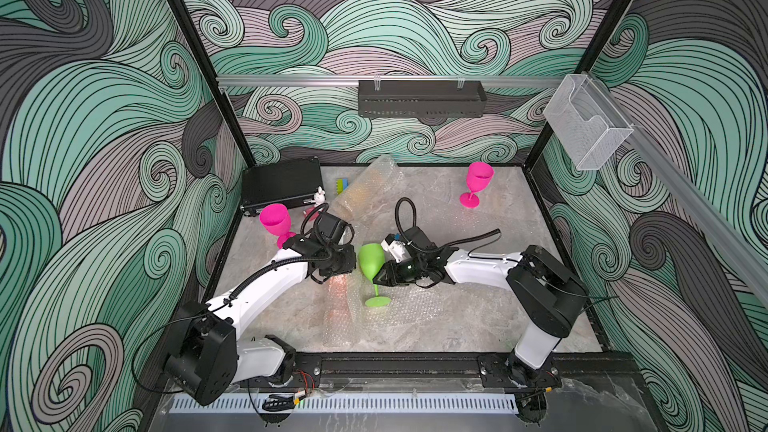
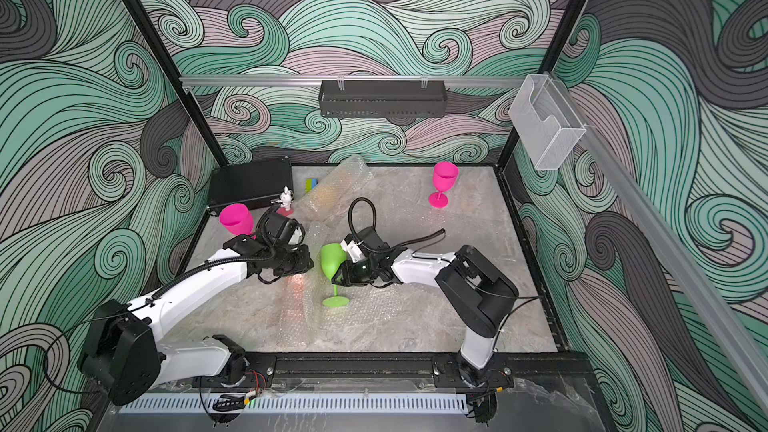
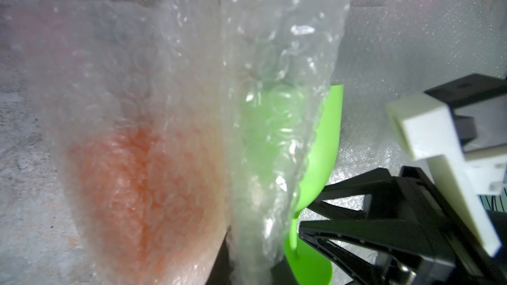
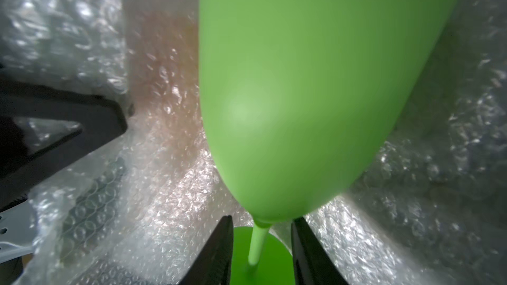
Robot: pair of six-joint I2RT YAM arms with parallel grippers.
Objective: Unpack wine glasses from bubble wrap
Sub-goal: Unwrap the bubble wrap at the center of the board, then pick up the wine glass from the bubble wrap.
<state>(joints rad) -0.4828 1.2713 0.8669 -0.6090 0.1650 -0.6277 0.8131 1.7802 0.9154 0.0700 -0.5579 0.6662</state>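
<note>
At table [image 1: 478, 243] centre: green goblet [image 1: 371, 261] standing on bubble wrap [image 1: 399, 313]
Right gripper [image 4: 260, 253]: spread astride goblet's stem [image 4: 258, 239]
Left gripper [image 1: 336, 274]: pinching bubble wrap

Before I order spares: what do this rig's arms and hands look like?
Left arm and right arm: white link shells, black joint housings, black corrugated cable hoses. Left hand and right hand: black tapered fingers with triangular cut-outs; white plastic bracket behind the right one.

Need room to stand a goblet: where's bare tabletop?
Bare: front-right marble between bubble wrap and right arm; right edge between that arm and back-right magenta goblet. Crowded: centre around lime goblet; back left by black case.
</note>
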